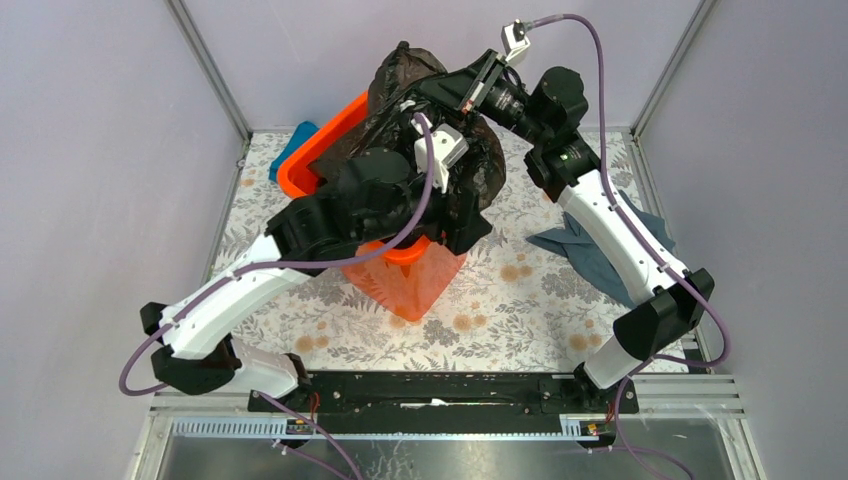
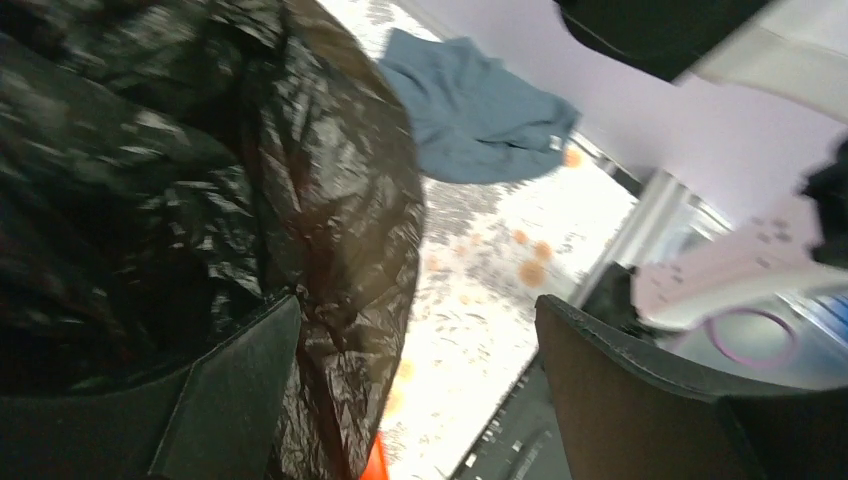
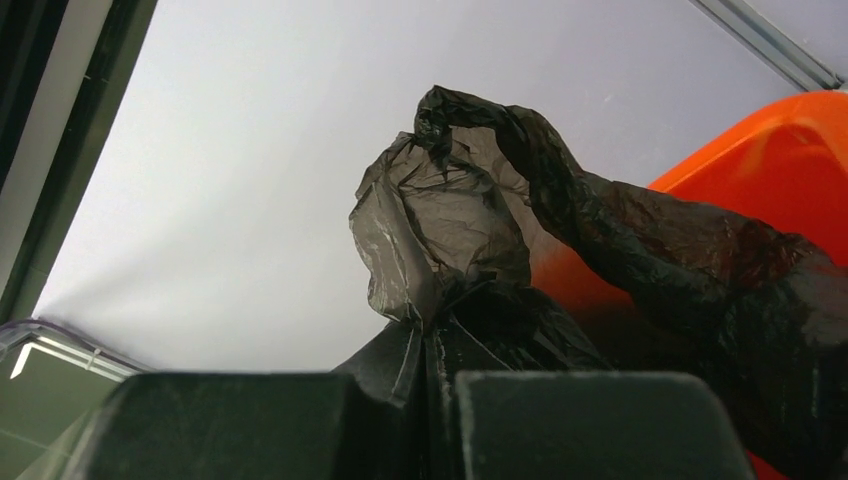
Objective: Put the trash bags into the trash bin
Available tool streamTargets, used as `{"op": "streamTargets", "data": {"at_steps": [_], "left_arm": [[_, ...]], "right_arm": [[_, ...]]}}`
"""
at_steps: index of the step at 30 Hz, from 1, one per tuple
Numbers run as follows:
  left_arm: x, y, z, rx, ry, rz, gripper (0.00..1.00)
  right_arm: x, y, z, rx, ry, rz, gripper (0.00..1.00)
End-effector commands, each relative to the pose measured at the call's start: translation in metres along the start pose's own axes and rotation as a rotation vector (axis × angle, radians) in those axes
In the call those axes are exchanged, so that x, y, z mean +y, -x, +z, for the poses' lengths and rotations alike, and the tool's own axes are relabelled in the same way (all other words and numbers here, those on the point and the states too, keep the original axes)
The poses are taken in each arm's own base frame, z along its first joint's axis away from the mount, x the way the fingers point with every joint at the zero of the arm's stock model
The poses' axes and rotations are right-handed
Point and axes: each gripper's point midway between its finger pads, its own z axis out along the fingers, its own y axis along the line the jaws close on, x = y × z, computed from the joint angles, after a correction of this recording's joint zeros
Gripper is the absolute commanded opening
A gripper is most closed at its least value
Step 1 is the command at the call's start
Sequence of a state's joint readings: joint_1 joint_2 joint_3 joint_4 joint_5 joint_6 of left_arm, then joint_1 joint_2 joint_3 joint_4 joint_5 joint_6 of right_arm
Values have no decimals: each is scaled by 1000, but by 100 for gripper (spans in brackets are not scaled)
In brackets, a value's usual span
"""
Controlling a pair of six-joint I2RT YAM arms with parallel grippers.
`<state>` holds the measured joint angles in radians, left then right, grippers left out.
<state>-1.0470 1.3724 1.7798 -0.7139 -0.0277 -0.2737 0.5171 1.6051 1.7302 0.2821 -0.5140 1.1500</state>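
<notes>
The orange trash bin (image 1: 405, 280) stands tilted in the middle of the table, its rim (image 1: 310, 150) at the back left. The shiny black trash bag (image 1: 400, 75) is bunched over its top. My right gripper (image 1: 420, 98) is shut on a fold of the bag (image 3: 450, 230) and holds it up above the bin (image 3: 790, 160); the film is pinched between the right gripper's (image 3: 435, 400) jaws. My left gripper (image 1: 465, 225) is open at the bin's right side. In the left wrist view its jaws (image 2: 420, 390) stand wide apart, the bag (image 2: 200, 180) lying against the left finger (image 2: 230, 400).
A grey-blue cloth (image 1: 590, 250) lies on the floral tablecloth at the right, under the right arm; it also shows in the left wrist view (image 2: 480, 110). A small teal cloth (image 1: 295, 140) lies behind the bin's rim at the back left. Walls and metal posts enclose the table.
</notes>
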Motion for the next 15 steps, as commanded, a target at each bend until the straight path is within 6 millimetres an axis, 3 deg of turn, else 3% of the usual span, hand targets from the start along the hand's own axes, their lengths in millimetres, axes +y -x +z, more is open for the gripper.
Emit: {"op": "streamTargets", "data": {"at_steps": [1,4,10,15], "left_arm": [[27,36,-7,-119,207,52,92],[34,30,2,-93,271,72,93],[67,12,13,-33,461,76,82],[74,15,13,-71,497,42,51]], "right_arm": [[34,4,-12,-24,76,-40,0],[33,2,-13,-17,77,-39,0],[30,-1,-13,-9,87,-26,0],[28,-3,-13,-4,90,-21,0]]}}
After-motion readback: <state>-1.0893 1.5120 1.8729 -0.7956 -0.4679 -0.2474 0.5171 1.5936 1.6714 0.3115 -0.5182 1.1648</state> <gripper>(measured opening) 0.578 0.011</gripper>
